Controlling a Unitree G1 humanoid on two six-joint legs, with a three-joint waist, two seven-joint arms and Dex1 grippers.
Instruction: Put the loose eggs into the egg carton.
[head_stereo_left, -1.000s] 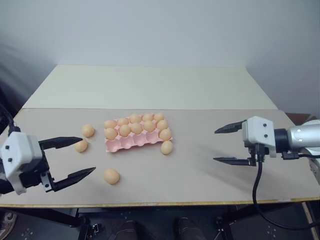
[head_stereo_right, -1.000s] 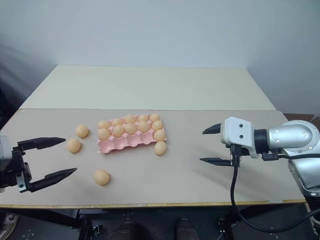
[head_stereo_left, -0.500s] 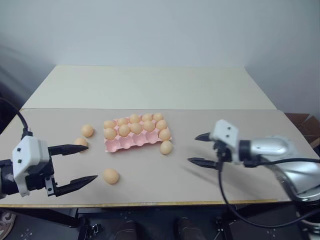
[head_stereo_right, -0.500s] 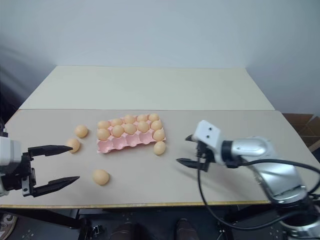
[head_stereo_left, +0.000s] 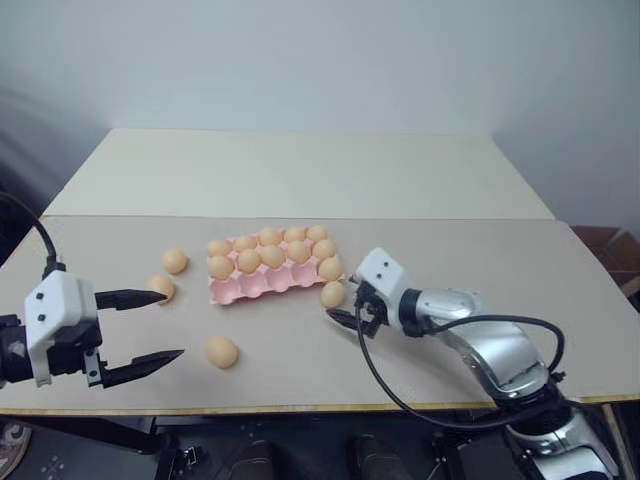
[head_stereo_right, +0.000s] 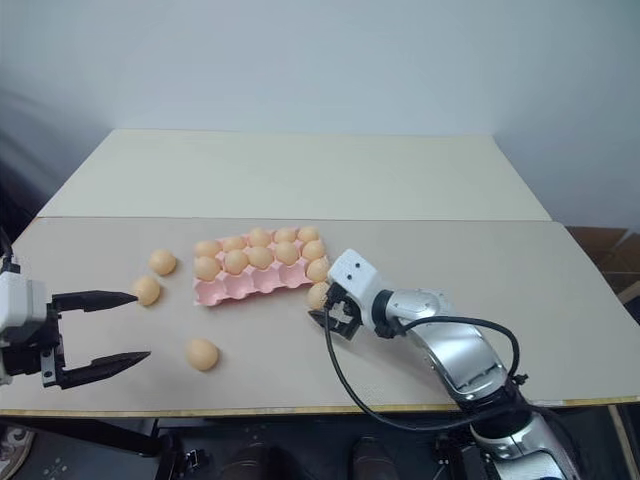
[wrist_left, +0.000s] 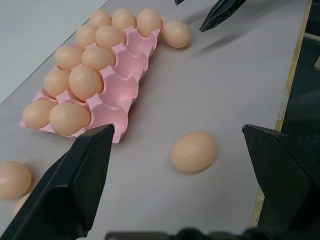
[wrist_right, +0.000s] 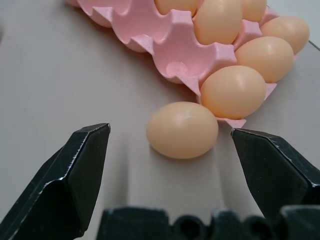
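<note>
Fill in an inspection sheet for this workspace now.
Surface: beige table, bare around the work.
Job's things: pink moulded egg carton, front row empty except for an egg at its right end; four pale orange loose eggs, one beside the carton, others apart.
Clutter: nothing seen.
Grippers: left gripper open, empty; right gripper open, egg between its fingers, not gripped.
Cables: black cable looping under the right arm.
Surroundings: plain pale wall.

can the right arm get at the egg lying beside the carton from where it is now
Probably yes. The right gripper is open, jaws either side of the loose egg, with bare table between. The egg sits close against the carton edge, so the jaw on that side has little room.
</note>
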